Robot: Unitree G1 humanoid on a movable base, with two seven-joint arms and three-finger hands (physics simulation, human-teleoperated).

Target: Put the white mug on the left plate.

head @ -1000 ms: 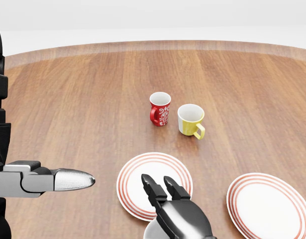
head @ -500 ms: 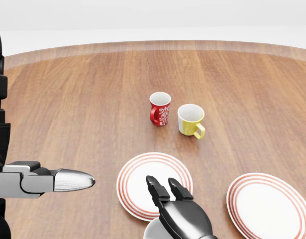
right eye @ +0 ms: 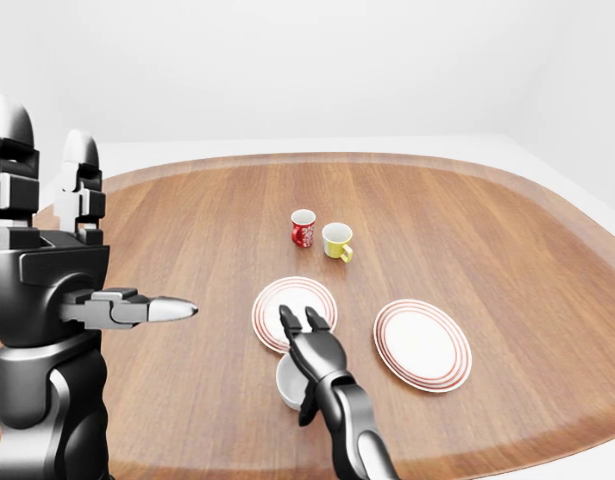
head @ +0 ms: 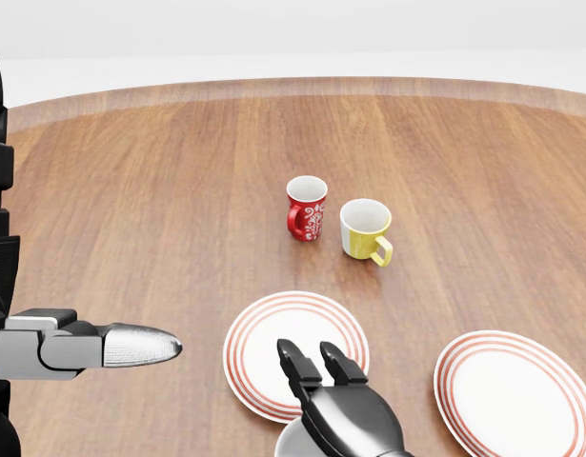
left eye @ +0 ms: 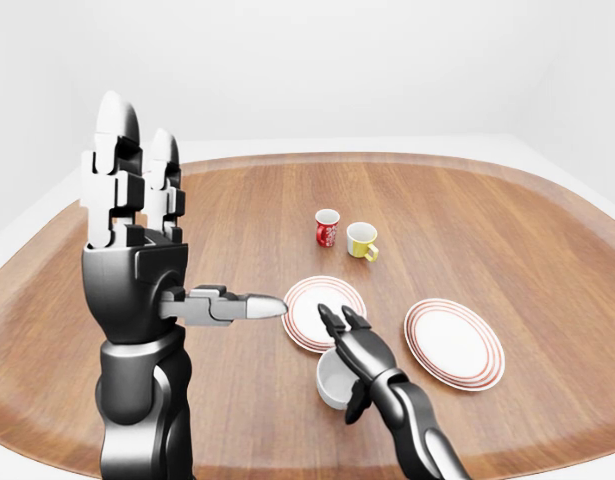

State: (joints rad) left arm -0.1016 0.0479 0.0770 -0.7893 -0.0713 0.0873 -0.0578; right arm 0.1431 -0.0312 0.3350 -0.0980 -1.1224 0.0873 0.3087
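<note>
Setting: wooden table [left eye: 237, 220] under white walls.
White mug [left eye: 335, 380]: at the left plate's [left eye: 305, 306] near rim, partly under the right hand [left eye: 359, 352]; not yet on the plate.
Right hand: fingers drape the mug; whether they clamp it cannot be told.
Left hand [left eye: 137, 260]: raised, fingers apart, empty.
Change: right hand shifted only slightly over the last second, so no placement progress.
Hidden: mug handle.
</note>
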